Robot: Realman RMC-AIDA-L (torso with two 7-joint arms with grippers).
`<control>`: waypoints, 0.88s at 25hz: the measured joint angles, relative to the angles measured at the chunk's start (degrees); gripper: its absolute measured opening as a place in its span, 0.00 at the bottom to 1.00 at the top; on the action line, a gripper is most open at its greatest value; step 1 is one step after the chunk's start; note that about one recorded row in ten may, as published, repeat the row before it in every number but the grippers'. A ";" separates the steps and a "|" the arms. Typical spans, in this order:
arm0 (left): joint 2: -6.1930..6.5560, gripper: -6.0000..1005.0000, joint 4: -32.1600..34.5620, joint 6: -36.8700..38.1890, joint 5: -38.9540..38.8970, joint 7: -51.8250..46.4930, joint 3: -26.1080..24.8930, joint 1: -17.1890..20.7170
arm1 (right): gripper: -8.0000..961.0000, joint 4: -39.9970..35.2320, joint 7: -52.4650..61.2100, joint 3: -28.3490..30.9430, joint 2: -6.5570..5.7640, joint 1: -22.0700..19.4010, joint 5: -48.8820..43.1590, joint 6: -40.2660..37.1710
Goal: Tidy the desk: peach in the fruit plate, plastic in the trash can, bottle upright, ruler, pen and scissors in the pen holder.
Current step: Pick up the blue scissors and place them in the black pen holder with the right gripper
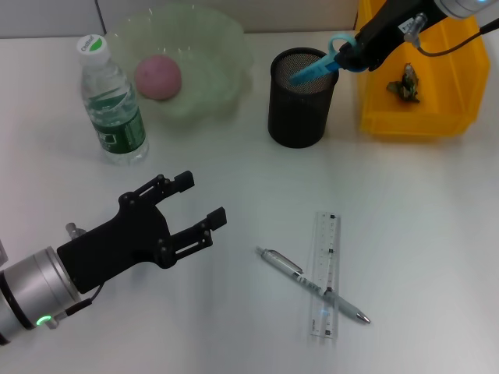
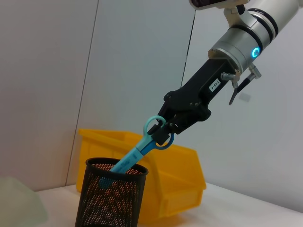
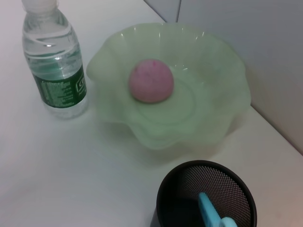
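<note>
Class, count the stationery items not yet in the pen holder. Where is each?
2. The pen and the ruler lie crossed on the desk, the pen on top. The scissors are already entering the pen holder.

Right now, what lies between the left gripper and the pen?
Nothing: the head view shows bare table between the left gripper and the pen, which lies across the ruler.

— How do my cameras sit?
— Head looks down over my desk (image 1: 234, 327). Left wrist looks sideways, low; right wrist down, close. All share the pen holder (image 1: 302, 101).
</note>
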 joint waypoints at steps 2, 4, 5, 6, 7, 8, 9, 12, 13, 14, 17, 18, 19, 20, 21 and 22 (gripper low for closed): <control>0.00 0.80 0.00 0.00 0.00 0.00 0.00 0.00 | 0.10 0.03 0.20 -0.01 0.00 0.00 0.00 0.05; 0.00 0.80 0.00 0.00 0.00 0.00 0.00 0.00 | 0.12 0.04 0.87 -0.01 0.00 0.00 0.00 0.19; 0.00 0.80 0.00 0.00 0.00 0.00 0.00 0.00 | 0.13 0.04 1.20 -0.01 0.00 0.00 0.00 0.27; 0.00 0.80 0.00 0.01 0.00 0.00 0.00 -0.01 | 0.14 0.04 1.74 -0.01 0.00 0.00 0.00 0.56; 0.00 0.80 0.00 0.05 0.00 0.00 0.00 0.00 | 0.15 0.06 1.96 -0.01 0.00 0.00 0.00 0.73; 0.00 0.80 0.00 0.05 0.00 0.00 0.00 0.00 | 0.16 0.10 2.07 -0.01 0.00 0.00 0.00 0.80; 0.00 0.80 0.00 0.14 0.00 0.00 0.00 0.01 | 0.17 0.15 2.15 0.00 0.00 0.00 0.00 0.86; 0.00 0.80 0.00 0.19 0.00 0.00 0.00 0.07 | 0.21 0.20 2.16 0.00 0.29 0.00 0.00 0.86; 0.00 0.80 0.00 0.20 0.00 0.00 0.00 0.08 | 0.22 0.17 2.17 0.00 0.43 -0.01 0.00 0.86; 0.00 0.80 0.00 0.20 0.00 0.00 0.00 0.08 | 0.23 0.09 2.17 0.00 0.59 -0.07 0.00 0.86; 0.00 0.80 0.00 0.30 0.00 0.00 0.08 0.16 | 0.26 -0.08 2.18 0.00 0.72 -0.17 0.00 0.86; 0.00 0.80 0.00 0.32 0.00 0.00 0.12 0.16 | 0.27 -0.09 2.18 0.00 0.74 -0.19 0.00 0.86; 0.00 0.80 0.00 0.37 0.00 0.00 0.21 0.17 | 0.32 -0.11 2.18 0.00 0.76 -0.24 0.00 0.86; 0.00 0.80 0.00 0.37 0.00 0.00 0.21 0.17 | 0.36 -0.11 2.18 0.00 0.76 -0.24 0.00 0.86; 0.00 0.80 0.00 0.41 0.00 0.00 0.30 0.18 | 0.41 -0.12 2.18 0.00 0.82 -0.35 0.00 0.86; 0.00 0.80 0.00 0.42 0.00 0.00 0.34 0.18 | 0.46 -0.14 2.18 0.00 0.84 -0.40 0.00 0.85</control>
